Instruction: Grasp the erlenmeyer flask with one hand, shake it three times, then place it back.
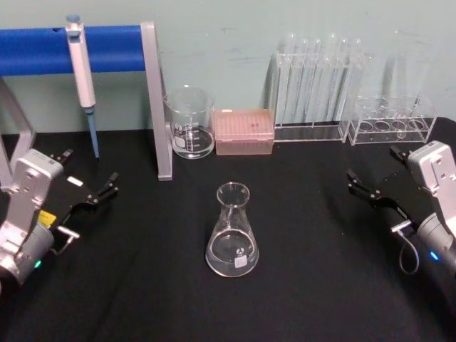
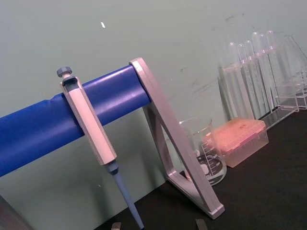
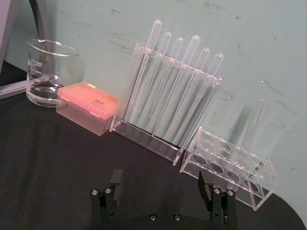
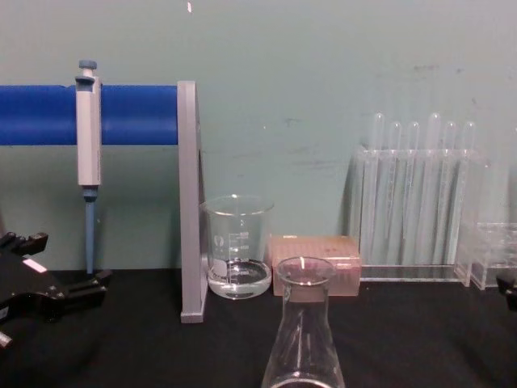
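The erlenmeyer flask (image 1: 232, 231) is clear glass and stands upright on the black table (image 1: 313, 285), mid-front; the chest view has it close at the bottom centre (image 4: 303, 331). My left gripper (image 1: 89, 169) hovers open at the left, well apart from the flask, fingers pointing toward the back; it also appears in the chest view (image 4: 65, 263) and its fingertips at the lower edge of the left wrist view (image 2: 158, 225). At the right, my right gripper (image 1: 374, 164) is open too, holding nothing, equally far from the flask, and its wrist view has both fingers spread wide (image 3: 160, 184).
Behind the flask stand a beaker (image 1: 190, 122) with a little liquid and a pink tip box (image 1: 244, 132). A pipette (image 1: 82, 71) hangs on the blue-barred stand (image 1: 155, 100) at back left. Two clear racks, one of test tubes (image 1: 317, 78) and one low (image 1: 395, 121), line the back right.
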